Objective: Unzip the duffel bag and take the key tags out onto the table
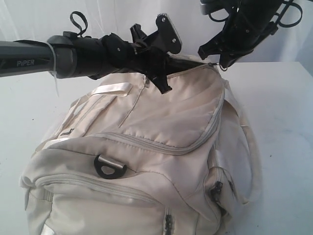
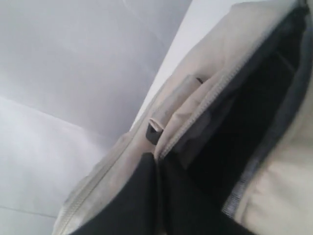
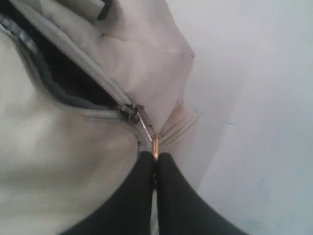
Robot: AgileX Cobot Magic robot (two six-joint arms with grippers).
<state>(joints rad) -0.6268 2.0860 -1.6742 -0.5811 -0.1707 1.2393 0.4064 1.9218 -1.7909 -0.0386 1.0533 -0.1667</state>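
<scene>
Progress: the duffel bag (image 1: 161, 122) lies on the table (image 1: 286, 112) with its top zip drawn partly open and the dark lining (image 2: 234, 127) exposed. No key tags show in any view. They are judged to be inside, with removal outstanding.

Tools: the left gripper (image 2: 156, 159) has its fingers pressed together at the rim of the opening, apparently pinching the fabric edge. The right gripper (image 3: 155, 157) is closed on the zip pull (image 3: 148, 131) at the right end of the opening.

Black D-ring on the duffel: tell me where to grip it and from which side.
Grip the curved bow of the D-ring, coming from the near, lower side of the duffel bag in the exterior view. Its straight bar sits under a fabric tab, and the bow points away from it, lying nearly flat.
</scene>
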